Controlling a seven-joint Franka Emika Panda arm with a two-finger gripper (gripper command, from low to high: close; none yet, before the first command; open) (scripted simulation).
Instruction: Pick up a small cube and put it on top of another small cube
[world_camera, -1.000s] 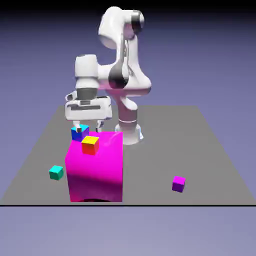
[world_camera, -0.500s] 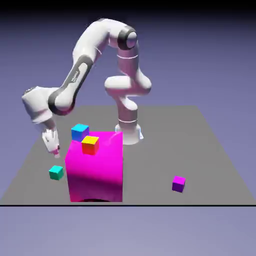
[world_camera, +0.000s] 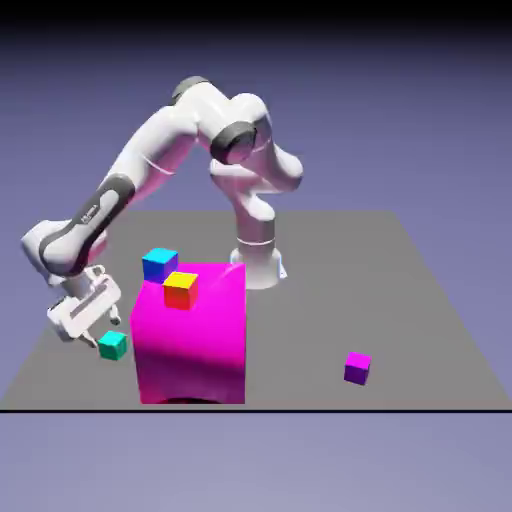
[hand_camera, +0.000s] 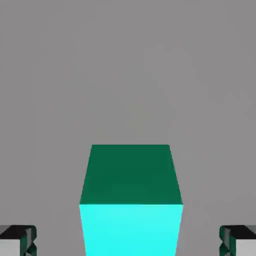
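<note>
The grey table (world_camera: 400, 290) carries everything, and the white arm (world_camera: 150, 160) bends over it from the far edge down toward the exterior view's left. The big magenta block (world_camera: 190, 335) stands near the table's front edge, left of the middle. A yellow-and-red cube (world_camera: 181, 289) sits on the block's top, near its left front corner. The small blue cube (world_camera: 159, 263), with a lighter blue top face, shows just behind the block's far left corner; whether it rests on the block or on the table behind it cannot be told. A purple cube (world_camera: 357, 367) lies well apart on the table, toward the exterior view's right.

The small teal cube (world_camera: 113, 345) sits flat on the table just beside the magenta block's left face, with no long axis to speak of; in the hand view one edge of the teal cube (hand_camera: 131, 200) runs level across the picture, a dark green face above and a bright cyan face below.

The hand (world_camera: 98, 322) hangs low, just over the teal cube. Its fingertips (hand_camera: 17, 240) stand spread on either side of the cube with grey table showing between each tip and the cube, so it grips nothing.
</note>
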